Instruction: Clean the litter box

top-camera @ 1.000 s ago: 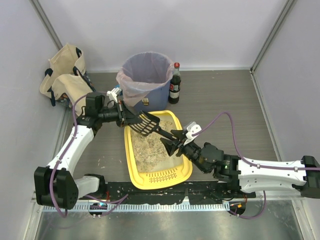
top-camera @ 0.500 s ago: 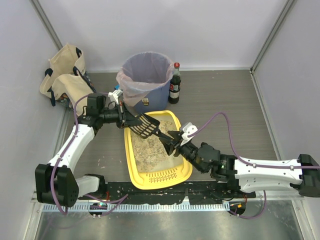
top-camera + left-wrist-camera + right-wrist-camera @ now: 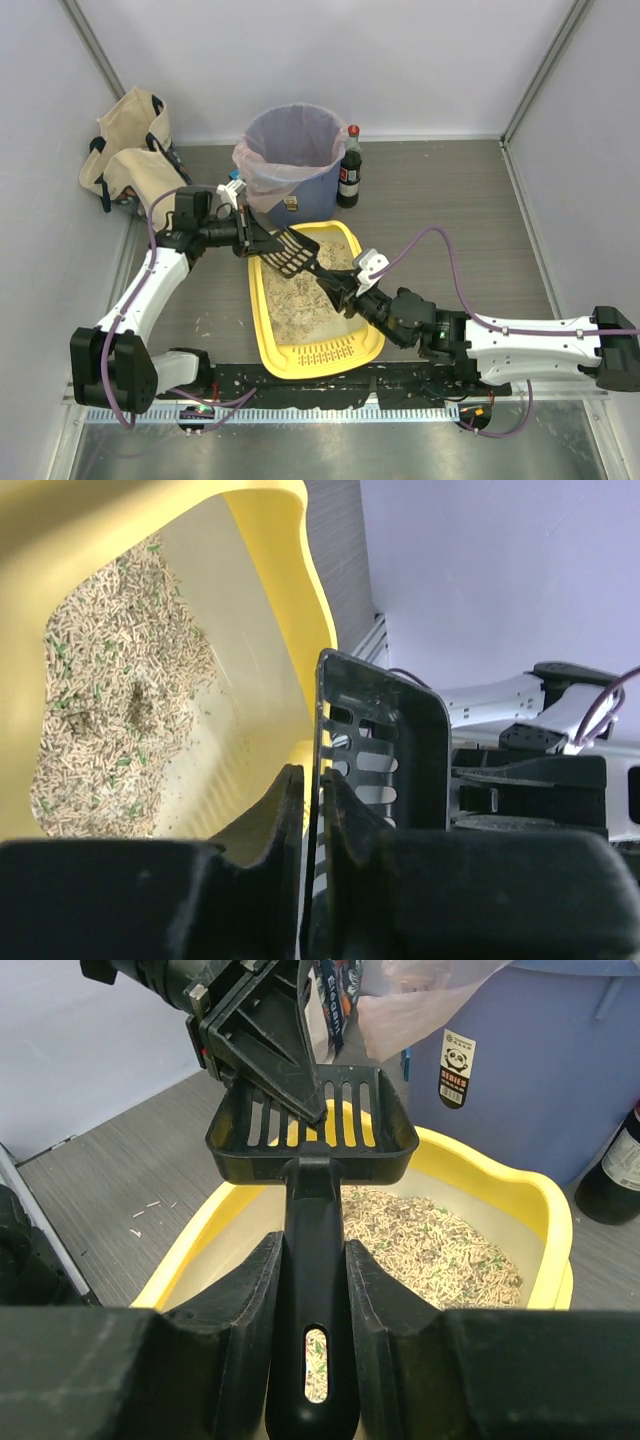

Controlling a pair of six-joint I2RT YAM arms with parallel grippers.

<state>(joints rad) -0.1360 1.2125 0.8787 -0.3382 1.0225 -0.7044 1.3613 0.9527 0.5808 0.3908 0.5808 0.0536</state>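
Note:
The yellow litter box (image 3: 258, 310) lies in the middle of the floor, with beige pellets inside (image 3: 430, 1240). A black slotted scoop (image 3: 292, 252) hangs over its far left corner. My right gripper (image 3: 335, 283) is shut on the scoop's handle (image 3: 312, 1290), both fingers pressed against its sides. My left gripper (image 3: 262, 240) straddles the scoop's side wall (image 3: 390, 750). Its jaws stand a little open, with a thin gap between one finger (image 3: 292, 790) and the wall. The scoop's basket (image 3: 312, 1130) looks empty.
A round blue bin with a clear liner (image 3: 290, 150) stands just behind the litter box. A dark bottle with a red cap (image 3: 349, 170) is at its right. A beige bag (image 3: 130, 150) sits at the far left wall. A few pellets lie scattered on the floor (image 3: 150, 1205).
My right gripper has moved in along the scoop's handle and closed on it. My left jaws have parted slightly from the scoop's wall. The scoop has hardly moved.

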